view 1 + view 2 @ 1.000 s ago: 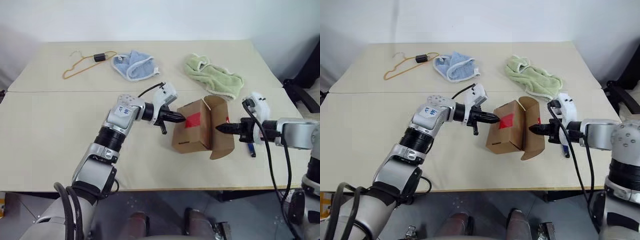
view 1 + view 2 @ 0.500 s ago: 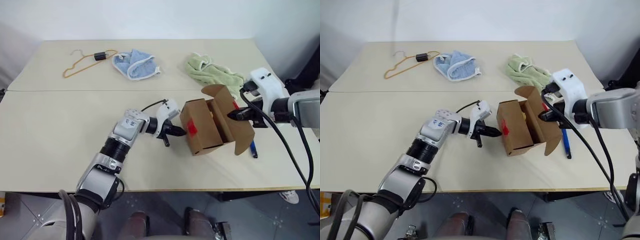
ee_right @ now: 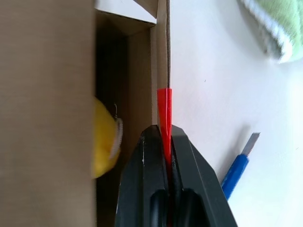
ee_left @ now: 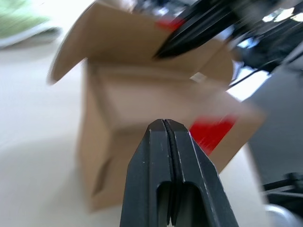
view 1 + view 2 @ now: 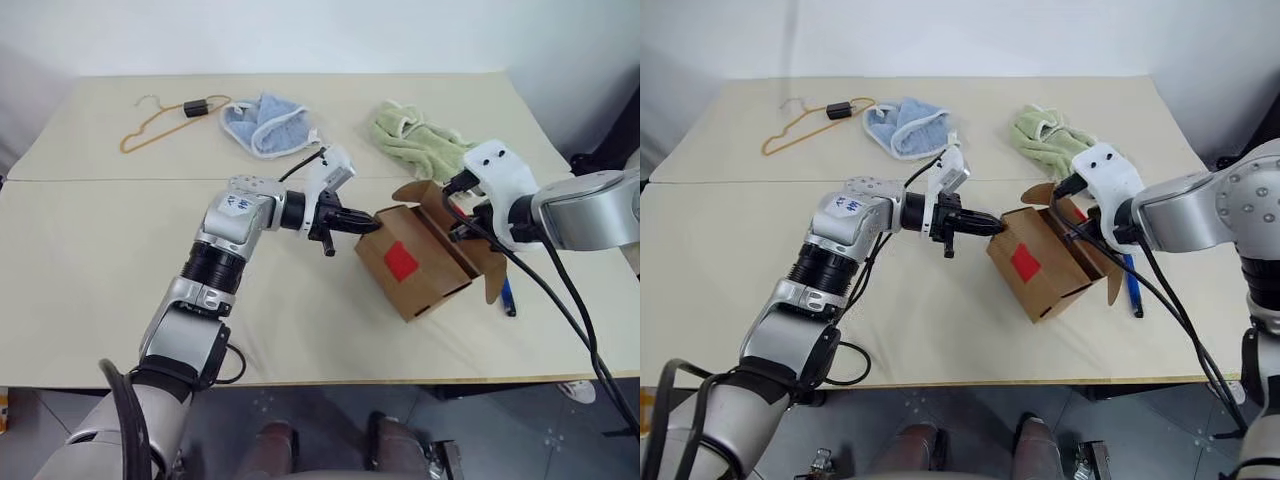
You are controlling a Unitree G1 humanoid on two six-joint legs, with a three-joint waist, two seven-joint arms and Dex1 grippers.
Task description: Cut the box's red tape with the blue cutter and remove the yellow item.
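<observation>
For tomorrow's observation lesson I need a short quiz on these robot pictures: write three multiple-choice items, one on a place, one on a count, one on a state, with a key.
1. Where does the blue cutter lie?
A. On the table beside the box
B. Inside the box
C. On the green towel

2. How many cloths lie at the far side of the table?
A. One
B. Two
C. Four

3. What is the right gripper doing?
A. Hanging open above the table
B. Shut on a box flap edged with red tape
C. Holding the cutter

Key:
1 A, the cutter rests on the tabletop next to the box.
2 B, a blue cloth and a green towel.
3 B, the right wrist view shows its jaws closed on the flap with the red tape.
</observation>
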